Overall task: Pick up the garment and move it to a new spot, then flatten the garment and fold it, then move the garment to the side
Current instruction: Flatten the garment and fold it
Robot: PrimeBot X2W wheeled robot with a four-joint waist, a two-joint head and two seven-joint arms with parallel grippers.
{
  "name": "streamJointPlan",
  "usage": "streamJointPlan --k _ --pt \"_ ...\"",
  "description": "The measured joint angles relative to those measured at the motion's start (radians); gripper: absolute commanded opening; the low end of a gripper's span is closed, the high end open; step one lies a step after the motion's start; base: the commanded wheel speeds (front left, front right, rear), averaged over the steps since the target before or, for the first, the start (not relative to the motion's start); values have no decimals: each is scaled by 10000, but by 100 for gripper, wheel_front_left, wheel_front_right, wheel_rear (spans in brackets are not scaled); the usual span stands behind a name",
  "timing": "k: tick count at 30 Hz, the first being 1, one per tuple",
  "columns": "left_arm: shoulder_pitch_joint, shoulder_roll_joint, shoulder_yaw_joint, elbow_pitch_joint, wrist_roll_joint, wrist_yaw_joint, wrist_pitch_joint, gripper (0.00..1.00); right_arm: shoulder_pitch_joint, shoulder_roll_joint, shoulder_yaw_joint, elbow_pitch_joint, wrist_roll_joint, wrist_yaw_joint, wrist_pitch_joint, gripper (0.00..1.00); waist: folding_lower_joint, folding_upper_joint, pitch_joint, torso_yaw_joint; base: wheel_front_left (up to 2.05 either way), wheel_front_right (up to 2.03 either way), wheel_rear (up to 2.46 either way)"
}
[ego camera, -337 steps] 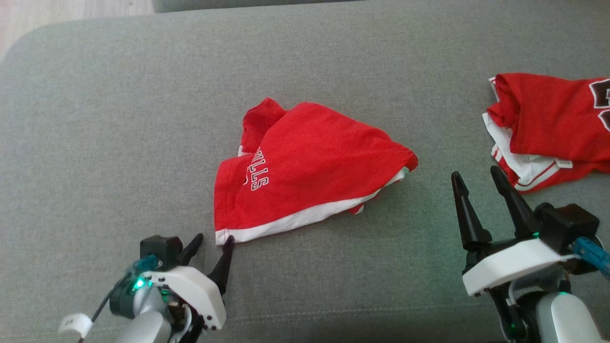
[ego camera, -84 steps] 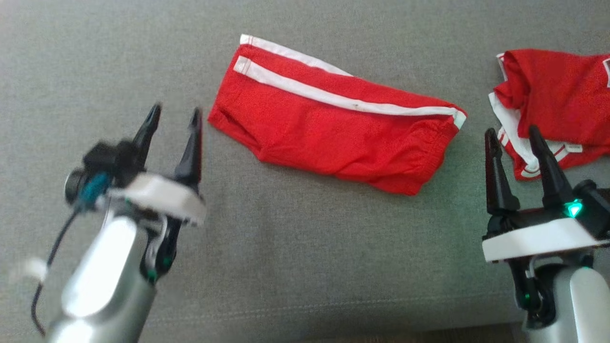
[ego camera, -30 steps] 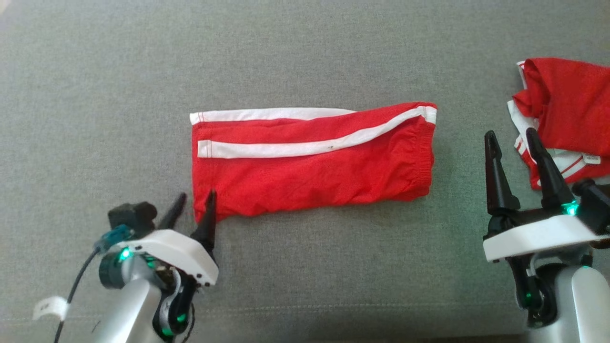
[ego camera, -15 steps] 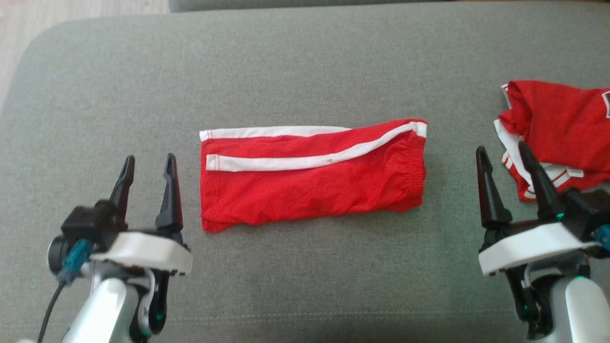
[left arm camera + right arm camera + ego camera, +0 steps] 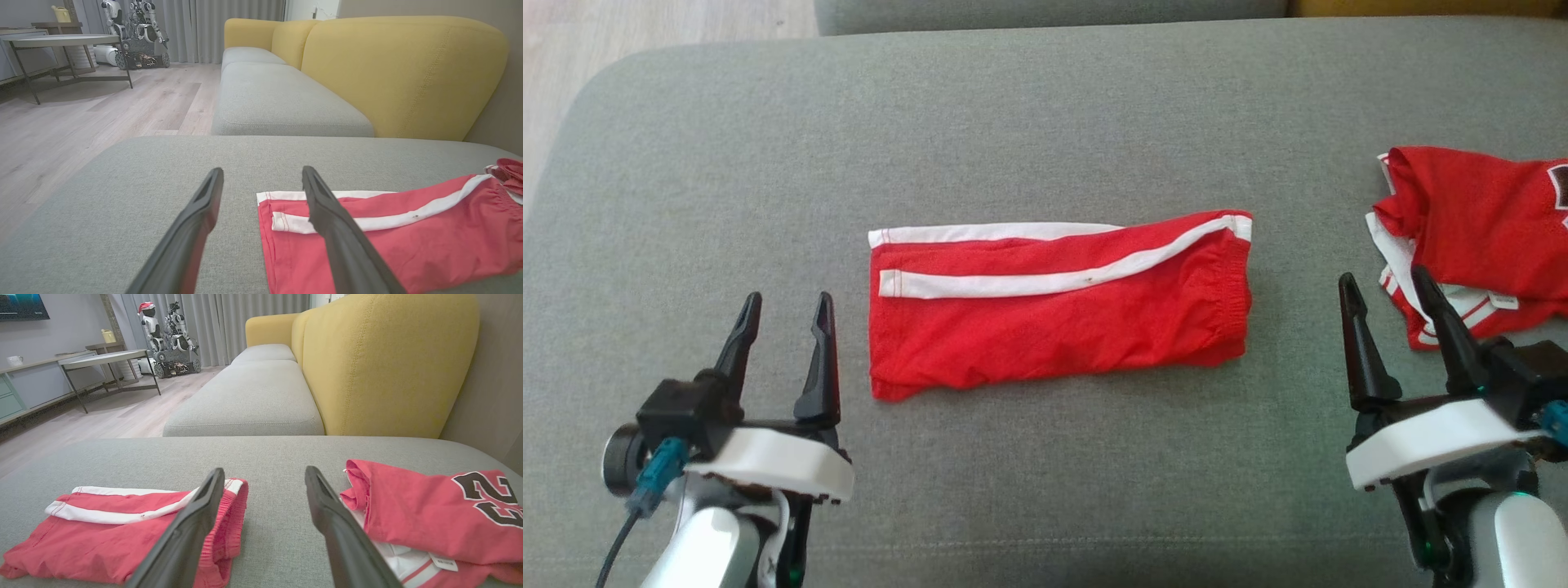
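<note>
The garment point(image 5: 1058, 306), red shorts with white stripes, lies folded into a flat strip across the middle of the grey cushion point(image 5: 1045, 122). It also appears in the left wrist view point(image 5: 408, 237) and the right wrist view point(image 5: 114, 535). My left gripper point(image 5: 788, 306) hovers open just left of the shorts' left end, holding nothing. Its fingers point(image 5: 192, 228) frame bare cushion. Off the shorts' right end, my right gripper point(image 5: 1384, 286) stands open and empty, between the shorts and a second red piece.
A red jersey point(image 5: 1478, 237) with white trim and dark numbers point(image 5: 486, 494) lies crumpled at the cushion's right edge. A yellow sofa back point(image 5: 400, 69) and more grey seats point(image 5: 282, 102) lie beyond. Wooden floor point(image 5: 81, 122), a table point(image 5: 65, 41) and another robot point(image 5: 139, 32) are far left.
My left gripper rose from the shorts' near-left corner and drew back to the left. The head camera shifted, so the whole picture moved. The right gripper stayed open.
</note>
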Motion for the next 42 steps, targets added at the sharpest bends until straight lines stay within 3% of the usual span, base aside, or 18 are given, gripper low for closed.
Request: streamJointPlan --k 15,23,35,41,42 --pt "-171 10 -63 -48 -4 36 84 100 -285 -4 207 558 4 0 199 100 0 0 347 248 0 0 0" --pt "-826 -209 -167 31 -31 -130 8 100 -1661 -35 1091 2437 194 0 380 100 0 0 999 661 0 0 0" --pt "-1606 -470 -201 343 -25 -330 -207 100 -2857 -117 362 4909 67 0 31 100 2 0 1976 1017 0 0 0" --pt "-1633 -537 -201 508 -13 -443 -280 100 -3446 -121 558 5614 803 0 232 100 1 0 2044 967 0 0 0" --pt "-1650 -541 -201 527 -13 -466 -280 100 -3517 -121 602 5662 867 0 276 72 1 0 2042 964 0 0 0"
